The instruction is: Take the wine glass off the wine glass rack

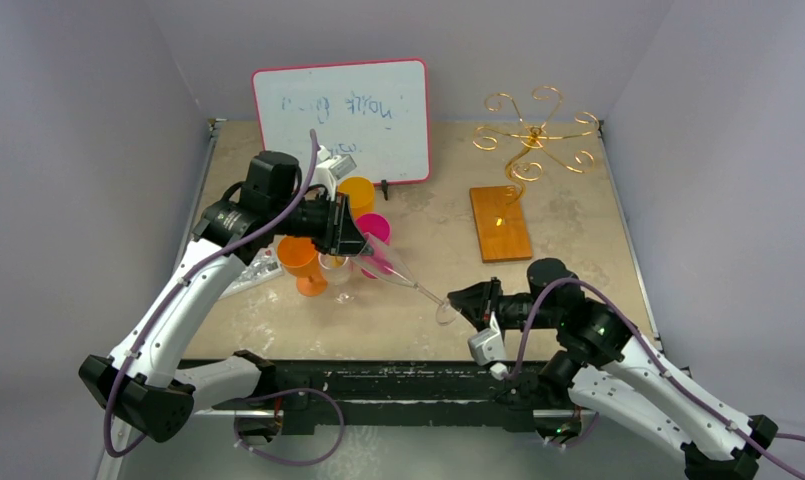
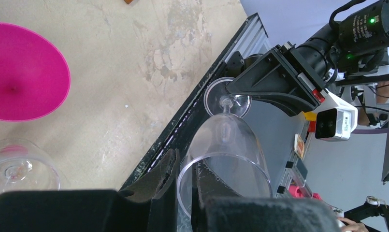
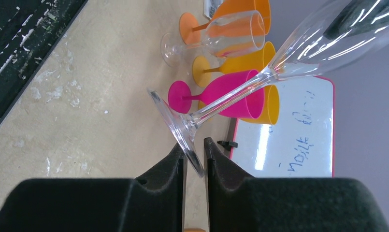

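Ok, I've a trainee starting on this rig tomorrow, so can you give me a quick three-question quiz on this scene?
1. True or false: a glass hangs on the rack.
2. Which part of the clear glass lies between the right gripper's fingers? A rim, B stem, C foot.
3. Fill in: the left gripper pinches the glass by its ___.

Key: 1 false, the rack is bare. 2 C. 3 rim.
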Action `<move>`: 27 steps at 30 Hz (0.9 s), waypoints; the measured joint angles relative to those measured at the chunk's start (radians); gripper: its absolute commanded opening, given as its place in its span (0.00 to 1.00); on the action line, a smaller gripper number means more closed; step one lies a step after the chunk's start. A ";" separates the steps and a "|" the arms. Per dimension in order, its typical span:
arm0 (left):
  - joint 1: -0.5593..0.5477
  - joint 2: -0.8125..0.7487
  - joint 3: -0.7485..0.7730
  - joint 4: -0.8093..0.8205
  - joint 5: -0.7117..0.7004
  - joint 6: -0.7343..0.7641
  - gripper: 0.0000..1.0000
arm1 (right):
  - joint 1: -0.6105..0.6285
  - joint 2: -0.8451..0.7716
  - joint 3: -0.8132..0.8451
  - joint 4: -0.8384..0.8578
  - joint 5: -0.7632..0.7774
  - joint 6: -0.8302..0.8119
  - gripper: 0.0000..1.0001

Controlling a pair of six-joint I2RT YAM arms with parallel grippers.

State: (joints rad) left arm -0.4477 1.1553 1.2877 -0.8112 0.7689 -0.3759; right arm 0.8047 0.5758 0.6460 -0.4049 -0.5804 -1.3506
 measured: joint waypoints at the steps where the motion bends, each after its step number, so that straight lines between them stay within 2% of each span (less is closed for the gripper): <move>1: 0.000 -0.001 0.000 0.000 0.000 0.000 0.00 | 0.000 0.000 0.000 0.001 -0.005 0.005 0.24; 4: 0.000 -0.006 0.000 -0.002 0.002 0.000 0.00 | 0.000 -0.010 0.000 0.011 -0.014 0.017 0.39; 7: -0.004 -0.018 0.000 0.001 0.001 -0.004 0.00 | 0.000 -0.029 -0.005 0.043 -0.021 0.034 0.45; 27: -0.010 -0.022 0.032 -0.025 -0.089 -0.011 0.00 | 0.000 -0.058 -0.020 0.067 -0.043 0.070 0.51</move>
State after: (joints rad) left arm -0.4576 1.1336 1.3193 -0.8360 0.6800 -0.3874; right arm 0.8047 0.5175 0.6258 -0.3382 -0.6231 -1.2808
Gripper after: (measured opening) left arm 0.086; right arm 0.505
